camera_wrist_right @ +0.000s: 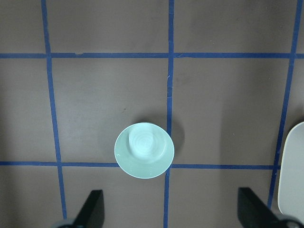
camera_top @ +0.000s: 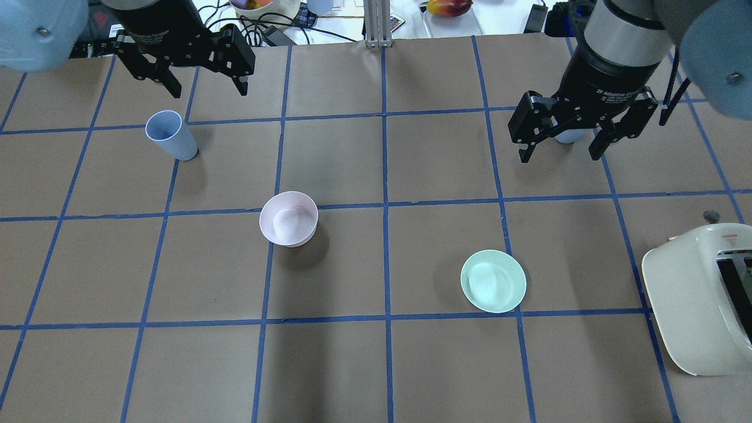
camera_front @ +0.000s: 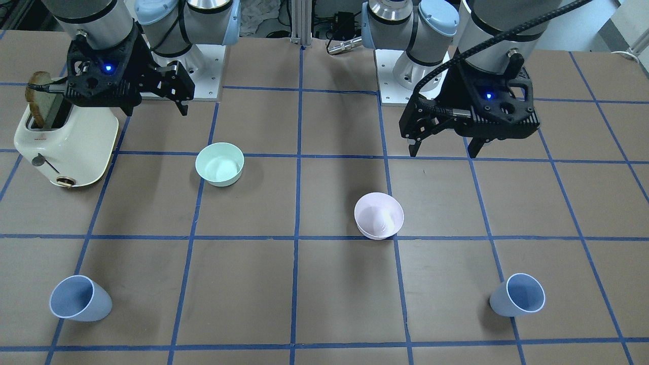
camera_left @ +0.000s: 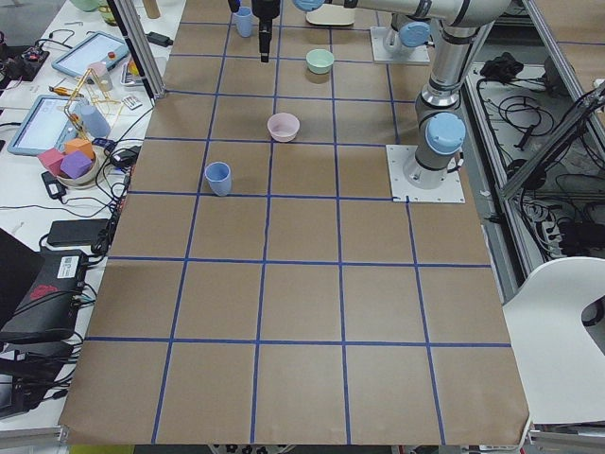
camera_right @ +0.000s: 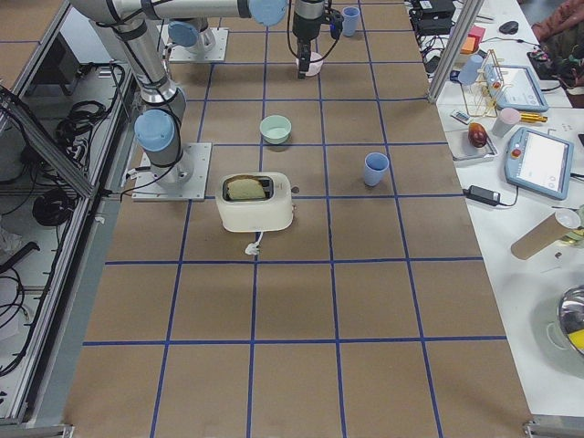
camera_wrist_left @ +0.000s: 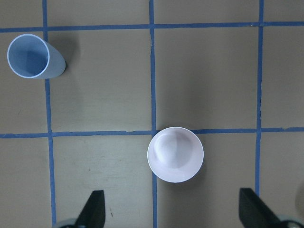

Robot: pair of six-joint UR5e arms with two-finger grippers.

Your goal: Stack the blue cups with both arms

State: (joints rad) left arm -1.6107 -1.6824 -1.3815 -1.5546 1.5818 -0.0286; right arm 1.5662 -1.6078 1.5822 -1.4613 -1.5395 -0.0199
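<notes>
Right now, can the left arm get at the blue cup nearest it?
Probably yes. The left hand hangs open above the table; the blue cup stands upright by itself, the pink bowl well apart, so nothing seems to block it.

Grey arms [camera_front: 487, 30], light-blue caps [camera_front: 438, 17], black hands [camera_front: 445, 151] [camera_front: 155, 110]

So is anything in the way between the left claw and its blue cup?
No, nothing visible. The left gripper hangs open in the air, the blue cup stands alone on that side, and the pink bowl sits off to one side, not between them.
</notes>
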